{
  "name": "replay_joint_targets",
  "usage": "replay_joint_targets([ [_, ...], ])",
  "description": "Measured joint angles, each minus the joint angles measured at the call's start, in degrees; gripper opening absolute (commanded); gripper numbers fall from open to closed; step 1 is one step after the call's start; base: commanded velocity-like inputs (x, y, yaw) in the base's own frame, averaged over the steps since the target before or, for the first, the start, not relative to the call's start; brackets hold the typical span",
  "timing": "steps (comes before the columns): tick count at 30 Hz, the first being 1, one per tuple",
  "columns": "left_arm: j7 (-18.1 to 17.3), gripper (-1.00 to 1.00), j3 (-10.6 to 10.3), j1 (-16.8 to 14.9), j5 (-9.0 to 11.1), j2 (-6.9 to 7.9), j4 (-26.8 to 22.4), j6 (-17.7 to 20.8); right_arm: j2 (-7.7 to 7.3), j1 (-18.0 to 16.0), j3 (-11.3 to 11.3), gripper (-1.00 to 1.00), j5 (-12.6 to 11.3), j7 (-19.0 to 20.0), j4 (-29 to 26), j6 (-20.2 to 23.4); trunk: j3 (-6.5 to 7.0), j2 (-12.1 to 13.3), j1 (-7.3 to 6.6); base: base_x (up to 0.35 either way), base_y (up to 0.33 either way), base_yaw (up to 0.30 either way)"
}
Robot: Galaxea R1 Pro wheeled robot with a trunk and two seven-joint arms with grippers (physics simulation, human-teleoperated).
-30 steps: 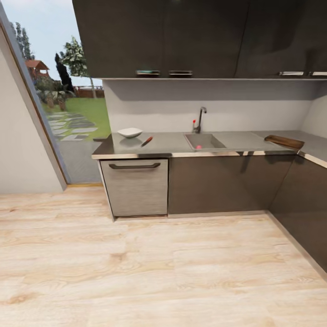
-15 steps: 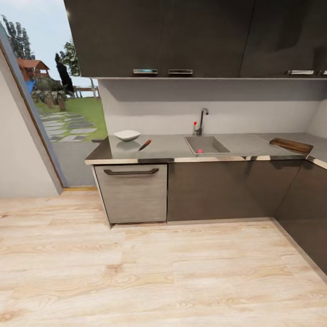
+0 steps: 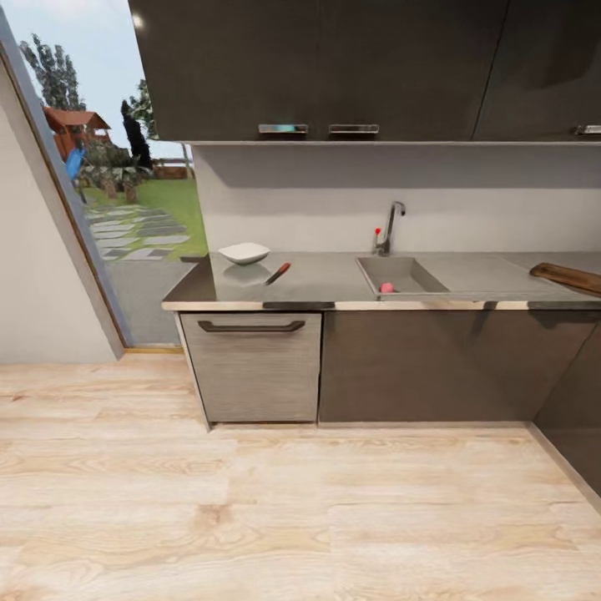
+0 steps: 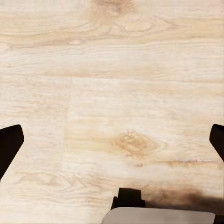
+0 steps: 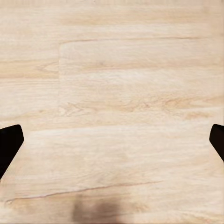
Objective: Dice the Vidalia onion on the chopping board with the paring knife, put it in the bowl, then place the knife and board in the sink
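Note:
Across the room, a glossy grey countertop point(image 3: 325, 280) runs over dark cabinets. Set into it is the sink point(image 3: 401, 274), where the small pinkish Vidalia onion point(image 3: 386, 288) lies near the front wall, below the chrome faucet point(image 3: 390, 224). The white bowl point(image 3: 244, 253) sits at the worktop's left end, and the paring knife point(image 3: 277, 273) lies just right of it. At the far right the dark chopping board point(image 3: 569, 277) is cut by the frame edge. My left gripper point(image 4: 112, 142) and right gripper point(image 5: 112, 140) are both open, empty and pointing down at the wooden floor.
A light wooden floor point(image 3: 300, 509) stretches between me and the cabinets. A drawer front with a bar handle point(image 3: 251, 327) is under the bowl. Dark wall cabinets point(image 3: 351, 67) hang above. A tall window point(image 3: 125, 184) is at the left, and a side cabinet run point(image 3: 576, 409) at the right.
The whole picture has shifted: the counter now looks nearer and sits further right, so the camera has moved. The things on the counter have not moved.

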Motion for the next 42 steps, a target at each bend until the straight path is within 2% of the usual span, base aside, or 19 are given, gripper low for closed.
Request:
replay_joint_targets([
  [20,-0.08,1.0,0.0,0.01,-0.08,-0.47,-0.42,-0.09,-0.69,0.0,-0.08,1.0,-0.07,-0.05,-0.18,0.0,0.0,0.0,0.03,0.029,0.0,0.002],
  [42,-0.01,1.0,0.0,0.03,-0.07,-0.53,-0.52,-0.06,-0.7,0.0,-0.05,1.0,-0.07,-0.03,-0.16,0.0,3.94,8.81,-4.8,0.0,0.0,0.0],
])
